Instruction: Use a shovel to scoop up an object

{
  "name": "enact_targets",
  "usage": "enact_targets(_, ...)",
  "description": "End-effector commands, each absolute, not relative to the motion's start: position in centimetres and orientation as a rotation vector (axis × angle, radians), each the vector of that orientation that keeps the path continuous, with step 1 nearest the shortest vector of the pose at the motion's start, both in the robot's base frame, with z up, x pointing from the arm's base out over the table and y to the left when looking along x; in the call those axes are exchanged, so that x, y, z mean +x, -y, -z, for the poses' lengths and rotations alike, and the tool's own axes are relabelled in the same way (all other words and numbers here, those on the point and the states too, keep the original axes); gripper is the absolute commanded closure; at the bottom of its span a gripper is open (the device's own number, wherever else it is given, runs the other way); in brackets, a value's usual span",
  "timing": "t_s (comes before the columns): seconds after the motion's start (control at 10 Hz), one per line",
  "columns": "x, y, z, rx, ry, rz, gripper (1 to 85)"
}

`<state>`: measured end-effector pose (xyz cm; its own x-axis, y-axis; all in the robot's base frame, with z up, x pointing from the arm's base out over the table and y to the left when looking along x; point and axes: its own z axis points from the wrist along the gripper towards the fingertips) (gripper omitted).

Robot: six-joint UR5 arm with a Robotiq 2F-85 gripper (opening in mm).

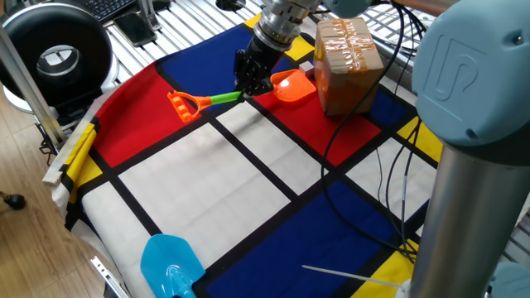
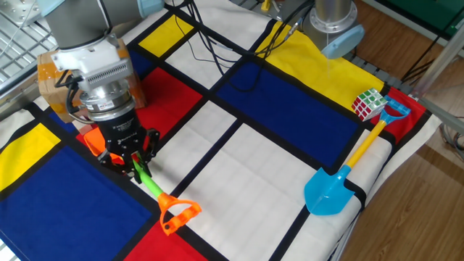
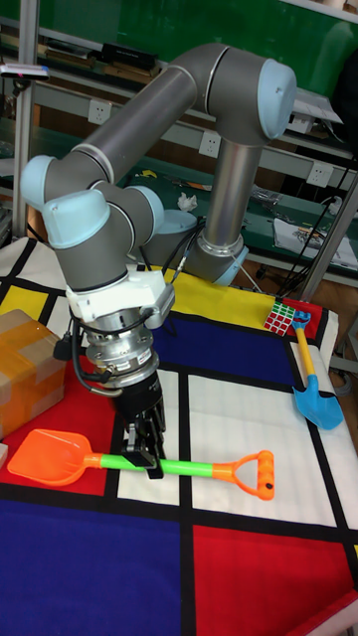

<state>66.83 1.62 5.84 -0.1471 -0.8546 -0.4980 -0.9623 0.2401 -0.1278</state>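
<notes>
My gripper (image 1: 247,88) (image 2: 135,162) (image 3: 145,457) is shut on the green shaft of the shovel (image 1: 217,99) (image 2: 151,183) (image 3: 191,467), close to its blade. The shovel lies roughly level over the checked cloth. Its orange blade (image 1: 291,85) (image 3: 50,456) points toward the brown box. Its orange end loop (image 1: 183,106) (image 2: 177,215) (image 3: 255,473) sticks out the other way, over a red patch. I see the shovel in all of the views.
A brown tape-wrapped box (image 1: 348,60) (image 3: 30,370) stands just beyond the blade. A light blue shovel (image 2: 339,181) (image 1: 171,265) and a puzzle cube (image 2: 369,104) lie at the cloth's far edge. Black cables (image 1: 389,165) trail across the cloth near the arm's base (image 2: 333,25).
</notes>
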Motion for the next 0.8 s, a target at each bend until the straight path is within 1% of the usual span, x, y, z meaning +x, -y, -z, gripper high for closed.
enact_targets(0.0, 67.4, -1.7, -6.3, -1.606, -2.059, -0.306, 84.7)
enact_targets(0.2, 67.6, -1.2, -6.1, -1.604, -2.077, -0.282, 84.7)
enact_targets(0.7, 66.5, 2.7, -4.1, -1.645, -2.238, -0.167, 84.7)
